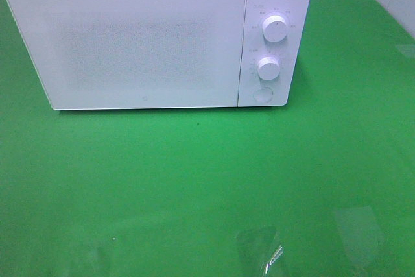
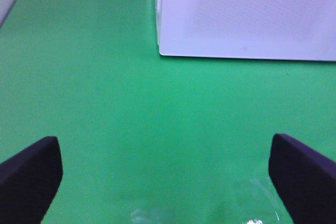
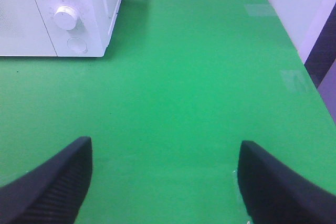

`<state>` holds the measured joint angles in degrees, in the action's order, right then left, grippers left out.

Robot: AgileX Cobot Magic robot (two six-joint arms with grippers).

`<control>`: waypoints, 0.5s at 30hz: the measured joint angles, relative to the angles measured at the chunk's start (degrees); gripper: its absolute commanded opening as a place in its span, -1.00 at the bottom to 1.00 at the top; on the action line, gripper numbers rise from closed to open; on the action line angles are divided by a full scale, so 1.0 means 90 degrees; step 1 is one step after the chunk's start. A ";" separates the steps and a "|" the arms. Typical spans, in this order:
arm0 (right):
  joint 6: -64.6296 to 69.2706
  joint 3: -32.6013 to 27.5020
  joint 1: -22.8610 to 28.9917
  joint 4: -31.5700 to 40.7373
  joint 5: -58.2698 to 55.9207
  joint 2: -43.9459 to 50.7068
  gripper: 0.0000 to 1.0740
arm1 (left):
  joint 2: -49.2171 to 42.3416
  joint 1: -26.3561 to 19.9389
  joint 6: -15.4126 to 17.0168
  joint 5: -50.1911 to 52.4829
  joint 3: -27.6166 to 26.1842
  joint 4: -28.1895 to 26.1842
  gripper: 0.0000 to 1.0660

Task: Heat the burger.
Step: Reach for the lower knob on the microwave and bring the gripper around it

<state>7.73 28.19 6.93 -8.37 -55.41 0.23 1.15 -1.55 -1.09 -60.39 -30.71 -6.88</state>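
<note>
burger: not seen in any of the three views; whether it sits behind the shut door cannot be told.
microwave (image 1: 130,43): white, fills the upper left and upper middle of the overhead frame and stands on the table.
door (image 1: 123,47): shut, a pale speckled panel that hides the inside; it takes up most of the microwave's front.
control strip: right end of the microwave's front, just beside the door.
upper knob (image 1: 275,28): round, white, near the top of the strip, with small printed marks around it too fine to read.
lower knob (image 1: 268,67): round, white, directly under the upper knob.
round button (image 1: 262,94): under the lower knob, at the foot of the strip.
table (image 1: 194,180): glossy green, covers the lower half of the overhead frame and runs past the microwave on the right.
glare (image 1: 259,251): pale reflections along the lower edge of the overhead frame.
left gripper (image 2: 167,171): dark fingers (image 2: 31,174) spread wide, only bare green between them; the microwave's lower left corner lies ahead.
right gripper (image 3: 165,179): ribbed dark fingers (image 3: 52,182) spread apart, holding nothing; the control strip lies ahead and to one side.
wall (image 3: 294,3): pale, along the table's far right edge.
</note>
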 measured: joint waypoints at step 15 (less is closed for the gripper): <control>0.0000 0.0000 0.0000 0.0000 0.0000 0.0000 0.36 | -0.0159 -0.0115 0.0000 0.0006 0.0000 -0.0006 0.88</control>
<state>7.73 28.19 6.93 -8.37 -55.41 0.23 -0.29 -2.58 -1.09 -60.33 -30.71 -6.93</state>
